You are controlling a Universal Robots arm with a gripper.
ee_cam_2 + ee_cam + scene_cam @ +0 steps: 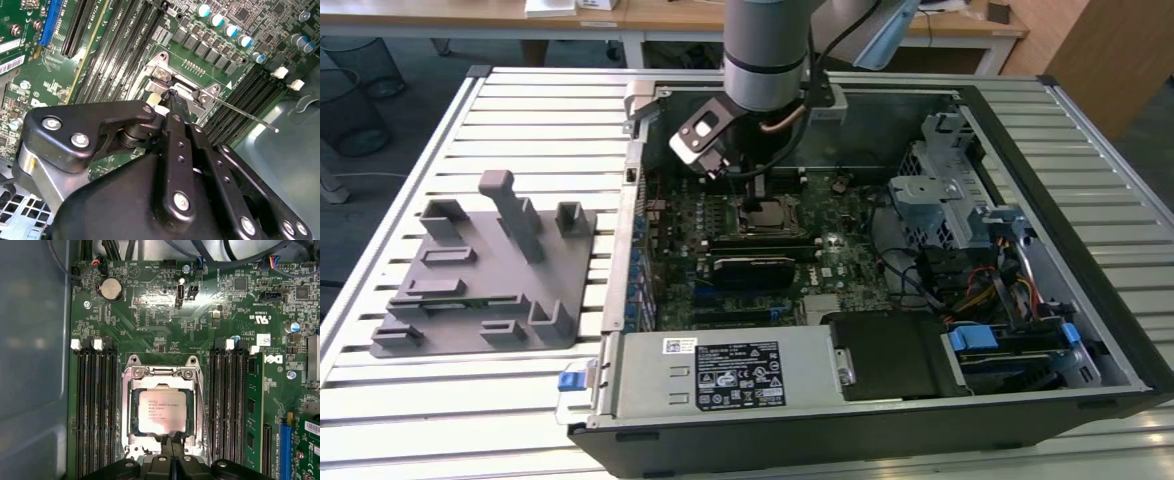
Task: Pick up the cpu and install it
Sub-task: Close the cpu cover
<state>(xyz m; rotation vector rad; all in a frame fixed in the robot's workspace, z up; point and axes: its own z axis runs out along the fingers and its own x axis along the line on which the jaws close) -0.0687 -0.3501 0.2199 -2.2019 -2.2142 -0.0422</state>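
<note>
- Slatted worktop carries the open computer case, which surrounds the claw.
- Grey tray: outside the case, well apart from the claw.
- Motherboard: directly under the claw.
- Claw fingers are pressed together, tips down at the socket frame.
- cpu: flat in the socket, just beside the claw tips. Can't tell if they touch.

In the first wrist view, lines of small dark print are carried on the metal top of the cpu, and white lettering is printed on the green motherboard around it, but no word but "DELL" on the board can be made out. In the exterior view a black label, perhaps with certification signs, is stuck on the grey power supply, illegible.
</note>
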